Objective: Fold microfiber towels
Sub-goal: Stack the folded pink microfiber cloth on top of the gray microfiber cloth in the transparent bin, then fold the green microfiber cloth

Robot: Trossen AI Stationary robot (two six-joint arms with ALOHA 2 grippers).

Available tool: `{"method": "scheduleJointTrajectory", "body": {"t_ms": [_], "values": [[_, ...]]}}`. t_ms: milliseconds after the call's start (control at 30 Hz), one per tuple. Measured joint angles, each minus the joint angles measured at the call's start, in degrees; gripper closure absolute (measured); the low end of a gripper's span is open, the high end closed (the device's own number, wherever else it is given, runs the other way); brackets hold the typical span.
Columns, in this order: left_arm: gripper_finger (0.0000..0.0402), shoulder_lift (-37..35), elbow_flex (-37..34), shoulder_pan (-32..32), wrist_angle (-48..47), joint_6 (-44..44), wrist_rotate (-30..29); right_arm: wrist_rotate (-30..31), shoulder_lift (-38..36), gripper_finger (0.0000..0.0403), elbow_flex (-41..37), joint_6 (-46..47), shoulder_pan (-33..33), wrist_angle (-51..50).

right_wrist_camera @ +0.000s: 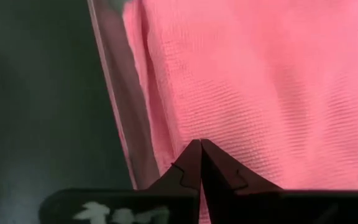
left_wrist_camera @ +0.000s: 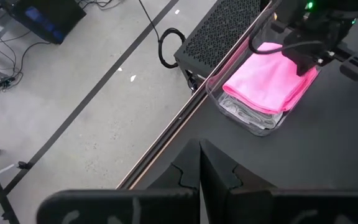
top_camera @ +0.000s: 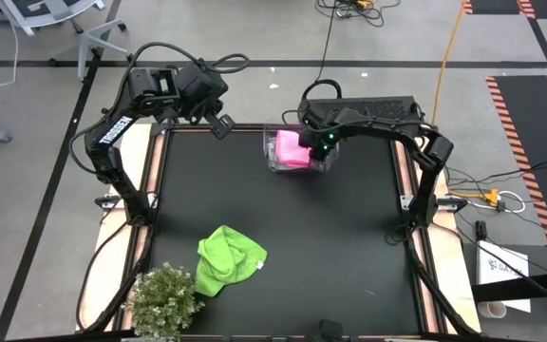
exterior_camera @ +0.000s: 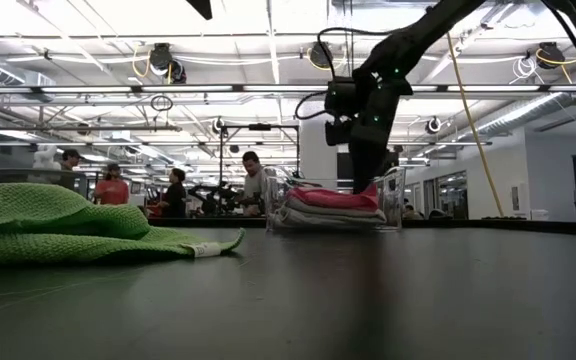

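Black table (top_camera: 349,247): bin (top_camera: 275,160), green towel (top_camera: 228,258), plant (top_camera: 164,299).

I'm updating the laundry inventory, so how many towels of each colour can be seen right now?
Pink towel: 1, top of the stack in the clear bin
White towels: layers under it, number unclear
Green towel: 1, on the table
Total: 2 countable, plus the white layers

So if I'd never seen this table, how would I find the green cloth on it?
Start at the black table and go to its near left corner, where a small bushy plant stands. The lime green towel lies crumpled just beside that plant, loose on the tabletop. The pink towel sits folded in a clear bin at the far edge; the green one is the only cloth outside it.
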Motion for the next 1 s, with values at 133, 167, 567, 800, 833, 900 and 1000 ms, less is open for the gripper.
{"method": "scheduleJointTrajectory", "body": {"t_ms": [133,167,567,800,833,900,1000], "values": [[0.0398,0.0,0.0,0.0,0.0,0.0,0.0,0.1,0.0,0.0403,-2.8,0.1,-0.1,3.6],[0.0398,0.0,0.0,0.0,0.0,0.0,0.0,0.1,0.0,0.0403,-3.4,0.3,-0.2,4.3],[0.0400,0.0,0.0,-2.9,0.0,-2.1,0.8,0.1,-15.5,0.0403,-0.5,7.2,1.9,5.0],[0.0400,0.0,-8.2,-13.0,0.1,-12.1,-5.7,0.4,-31.3,0.0403,-2.1,14.3,5.1,5.6],[0.0400,0.0,-10.4,-14.3,0.1,-14.4,-6.5,0.3,-33.0,0.0403,-2.7,15.2,5.5,5.7],[0.0398,0.0,-15.3,-16.8,0.1,-19.2,-7.0,0.1,-36.2,0.0403,-4.5,16.8,6.5,6.3],[0.0399,0.0,-23.9,-20.2,1.1,-27.4,-7.0,0.1,-40.4,0.0403,-7.8,17.8,8.4,8.0]]}}
